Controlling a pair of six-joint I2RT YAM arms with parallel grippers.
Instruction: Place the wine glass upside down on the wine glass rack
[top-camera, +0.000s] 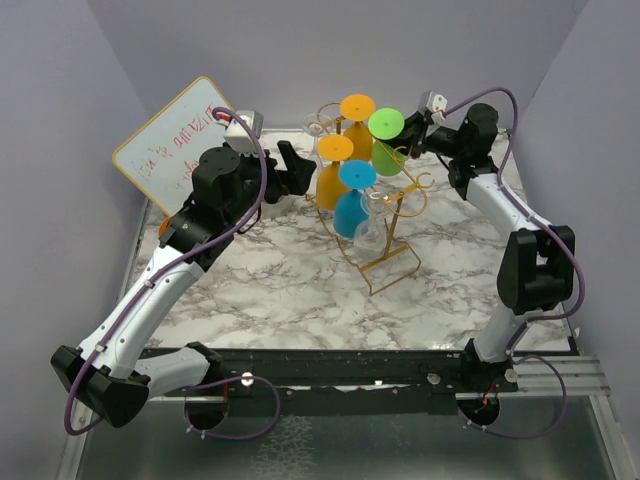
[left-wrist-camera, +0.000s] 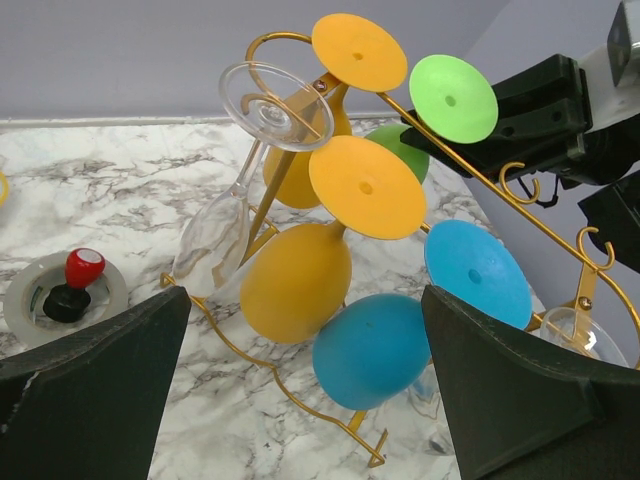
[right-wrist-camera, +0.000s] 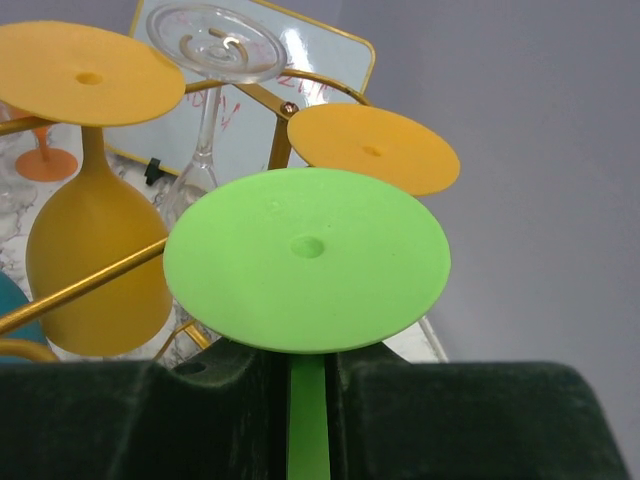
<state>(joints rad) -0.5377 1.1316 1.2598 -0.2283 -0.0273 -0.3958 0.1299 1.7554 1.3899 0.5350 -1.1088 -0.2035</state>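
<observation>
Green wine glass (right-wrist-camera: 305, 250) sits foot-up by the upper right arm of the gold wine glass rack (top-camera: 392, 268) at centre of the top view, stem pinched by the right gripper (right-wrist-camera: 308, 385); left gripper (top-camera: 292, 168) gapes empty at the rack's left

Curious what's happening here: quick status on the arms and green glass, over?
Left gripper open, holding nothing. Right gripper shut on green wine glass stem, upside down at wine glass rack. Orange glasses crowd it.
</observation>
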